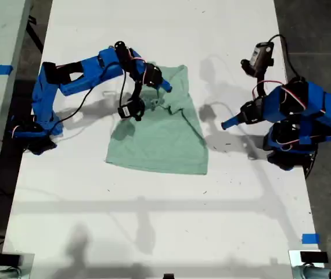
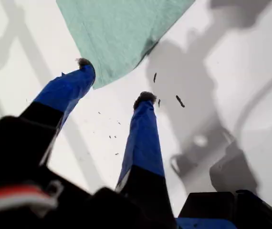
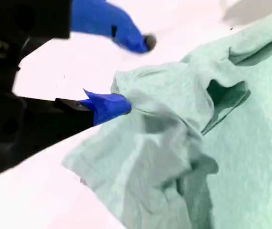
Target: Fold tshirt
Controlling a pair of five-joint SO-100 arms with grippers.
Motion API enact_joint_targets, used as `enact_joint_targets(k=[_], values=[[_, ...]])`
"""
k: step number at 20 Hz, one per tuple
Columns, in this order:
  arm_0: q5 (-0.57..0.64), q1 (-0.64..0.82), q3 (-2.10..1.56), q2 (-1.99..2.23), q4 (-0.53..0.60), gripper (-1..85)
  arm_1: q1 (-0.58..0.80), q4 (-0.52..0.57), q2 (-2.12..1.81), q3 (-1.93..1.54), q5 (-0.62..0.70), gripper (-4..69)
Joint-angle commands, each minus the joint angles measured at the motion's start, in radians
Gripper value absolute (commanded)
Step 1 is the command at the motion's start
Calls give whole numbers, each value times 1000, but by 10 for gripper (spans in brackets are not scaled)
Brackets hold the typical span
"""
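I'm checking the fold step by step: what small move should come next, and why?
Probably close my second gripper on the bunched edge of the tshirt. Its jaws are open, one fingertip touches the raised cloth, nothing is gripped. My first gripper hangs open over the table, beside the shirt's corner.

Bare white table (image 1: 154, 232) lies open from 4 to 8 o'clock of the tshirt (image 1: 159, 139). At its 10 o'clock my second gripper (image 3: 138, 74) and its arm crowd the bunched cloth; at 3 o'clock my first gripper (image 2: 114, 81) blocks the approach.
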State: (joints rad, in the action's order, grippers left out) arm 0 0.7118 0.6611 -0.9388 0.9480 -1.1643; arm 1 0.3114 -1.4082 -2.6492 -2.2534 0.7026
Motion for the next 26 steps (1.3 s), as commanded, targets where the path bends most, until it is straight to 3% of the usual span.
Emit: enact_joint_targets(k=[1, 8, 14, 18, 26], values=[[15, -26, 64, 97, 14, 328, -15, 38, -2, -2, -15, 215], [-57, -32, -166, 380, -239, 279, -89, 67, 121, 35, -38, 224], [-302, -187, -910, 879, -35, 175, -172, 172, 382, 97, -98, 282], [-476, -325, -1048, 991, -64, 157, -218, 261, 534, 130, -161, 285], [-534, -426, -1052, 920, -15, 166, -222, 456, 831, 163, -229, 266]])
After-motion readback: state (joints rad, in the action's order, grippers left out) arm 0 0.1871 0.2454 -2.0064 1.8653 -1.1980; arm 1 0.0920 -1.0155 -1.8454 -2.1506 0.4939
